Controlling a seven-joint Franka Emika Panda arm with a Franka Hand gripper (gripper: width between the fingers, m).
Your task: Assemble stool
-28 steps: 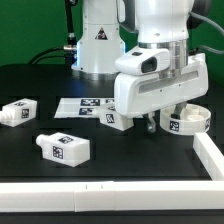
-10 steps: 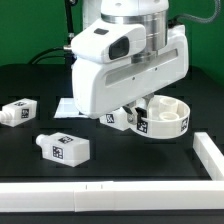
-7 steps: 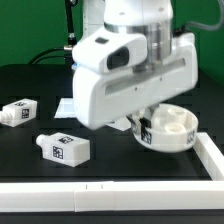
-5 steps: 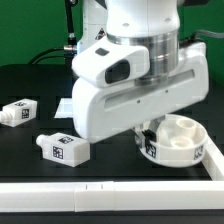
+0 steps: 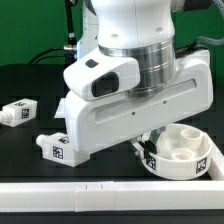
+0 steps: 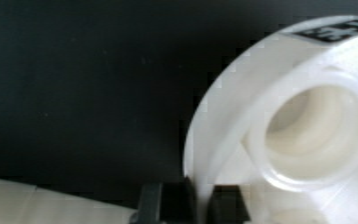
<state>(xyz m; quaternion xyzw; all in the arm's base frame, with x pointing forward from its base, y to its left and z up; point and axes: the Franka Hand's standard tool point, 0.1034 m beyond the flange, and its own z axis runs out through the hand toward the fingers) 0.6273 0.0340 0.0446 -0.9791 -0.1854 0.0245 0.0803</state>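
Legs (image 5: 18, 110) lie at the exterior view's left, seat (image 5: 186, 154) right.

Table (image 5: 20, 155): black and matte, lay bare at the exterior view's left; also filled much of the wrist view.
Rail (image 5: 60, 198): long and white, ran along the table's near edge.
Marker board (image 5: 60, 104): flat and white, lay mid-table; showed only as a sliver.
Backdrop (image 5: 30, 25): green, stood beyond the table's far edge.
Post (image 5: 70, 25): dark and thin, stood upright at the far side.
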